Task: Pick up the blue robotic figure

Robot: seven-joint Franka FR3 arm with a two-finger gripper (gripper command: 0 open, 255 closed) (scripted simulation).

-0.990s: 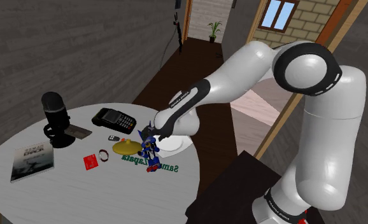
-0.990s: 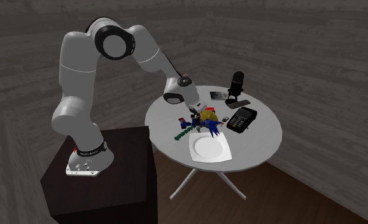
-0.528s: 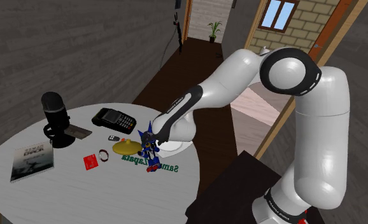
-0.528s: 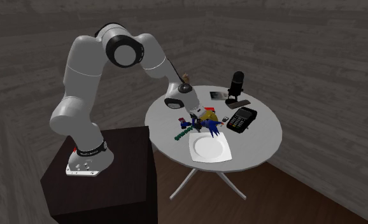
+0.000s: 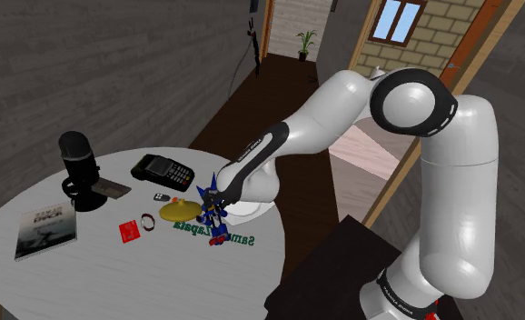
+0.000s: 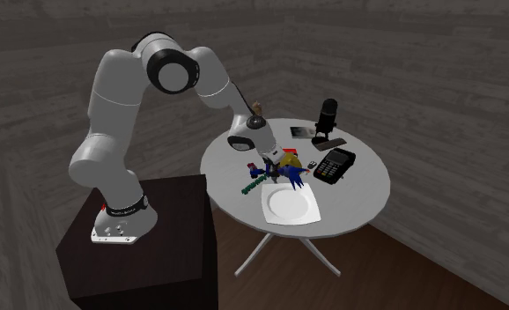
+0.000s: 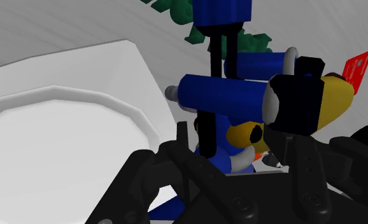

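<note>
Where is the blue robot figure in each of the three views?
Shoulder view: blue robot figure left of the white plate.
Second exterior view: blue robot figure just above the white plate.
Wrist view: blue robot figure close up, beside the white plate's rim.
Shared landmark: the white plate.

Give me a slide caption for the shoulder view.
Franka arm's end effector at the blue robotic figure, which lies beside a white plate on the round table.

Round table [image 5: 115, 273] w/ mic [image 5: 77, 168], card reader [image 5: 162, 169], book [image 5: 45, 229], red card [image 5: 129, 231], yellow dish [image 5: 179, 210] & white plate [image 6: 290, 205].
</note>
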